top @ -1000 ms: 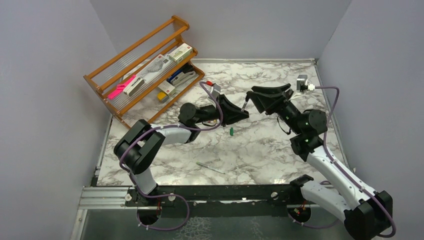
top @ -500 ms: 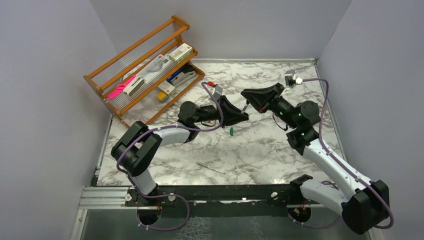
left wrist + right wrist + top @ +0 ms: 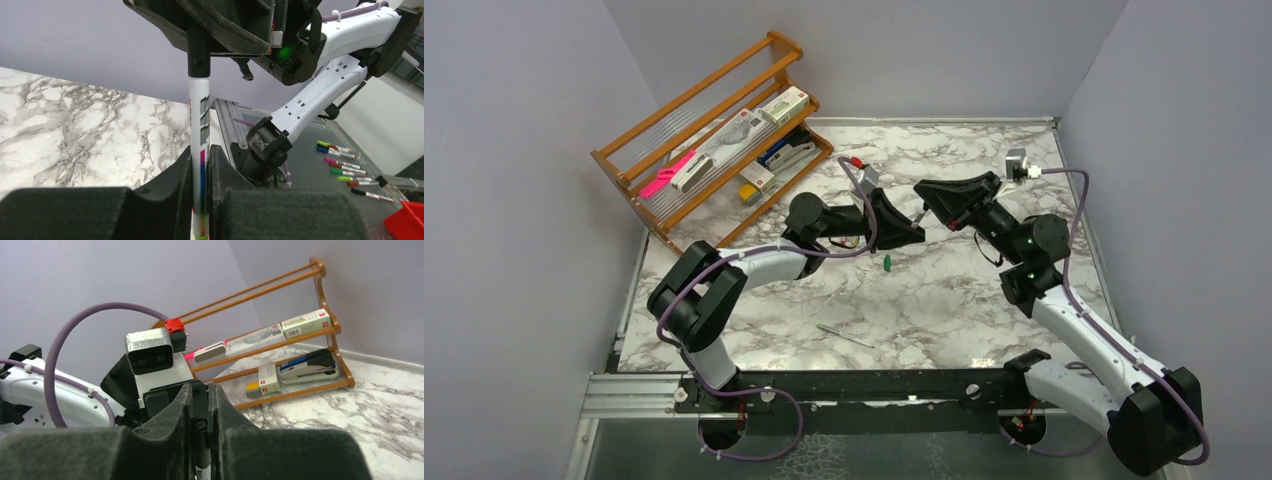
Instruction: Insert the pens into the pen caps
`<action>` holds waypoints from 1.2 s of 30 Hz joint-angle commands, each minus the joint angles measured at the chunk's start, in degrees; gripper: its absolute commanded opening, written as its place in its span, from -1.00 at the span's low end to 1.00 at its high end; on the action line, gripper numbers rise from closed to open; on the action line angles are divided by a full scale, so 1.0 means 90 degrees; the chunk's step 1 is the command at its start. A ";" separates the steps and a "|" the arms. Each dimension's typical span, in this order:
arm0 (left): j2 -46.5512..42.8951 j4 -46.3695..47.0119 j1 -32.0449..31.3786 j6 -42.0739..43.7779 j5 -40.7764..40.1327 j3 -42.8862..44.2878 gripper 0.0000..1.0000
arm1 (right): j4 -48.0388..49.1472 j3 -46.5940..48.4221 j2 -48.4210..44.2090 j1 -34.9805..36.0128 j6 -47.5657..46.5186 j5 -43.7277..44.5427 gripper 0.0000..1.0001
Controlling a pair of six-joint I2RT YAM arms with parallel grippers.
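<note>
My left gripper (image 3: 912,229) is shut on a white-grey pen (image 3: 199,125) with a rainbow stripe. My right gripper (image 3: 927,196) is shut on a dark pen cap (image 3: 200,426). The two grippers meet tip to tip above the middle of the table. In the left wrist view the pen's upper end sits inside the dark cap (image 3: 198,55). In the right wrist view a bit of the white pen (image 3: 202,472) shows below the cap. A green cap (image 3: 887,263) lies on the marble below the grippers. A second pen (image 3: 844,336) lies near the front. The other pen and cap are in view.
A wooden rack (image 3: 714,150) at the back left holds a pink marker (image 3: 667,175), boxes and a stapler (image 3: 307,362). Grey walls close in the table. Beyond the table edge, several coloured markers (image 3: 345,165) lie on a grey surface.
The right gripper swung a little left, then back. The left arm shifted slightly towards the back. The pen and cap stay joined between the grippers.
</note>
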 commanded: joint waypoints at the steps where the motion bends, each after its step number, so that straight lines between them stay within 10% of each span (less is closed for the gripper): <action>1: -0.0146 0.0634 0.0011 0.0010 -0.0171 0.0897 -1.00 | -0.0532 -0.0595 0.0150 0.0098 0.0312 -0.0818 -0.99; 17: -0.0002 0.0412 0.0093 0.0165 -0.0093 0.1621 -1.00 | 0.0702 -0.1337 0.0671 0.0101 0.1247 -0.1028 -0.98; 21: 0.0092 0.0110 0.0380 0.0294 -0.0404 0.0898 -1.00 | -0.0513 -0.0926 -0.0128 0.0093 0.0557 0.0303 -0.30; 27: 0.0661 -0.1049 0.0941 0.1053 -0.1524 0.0127 -1.00 | -0.1787 -0.1366 -0.1503 0.0087 0.0181 0.3055 -0.03; 36: 0.1014 -0.4149 0.0648 0.2409 -0.4753 0.0812 -1.00 | -0.2589 -0.1974 -0.2121 0.0088 0.0216 0.3109 -0.10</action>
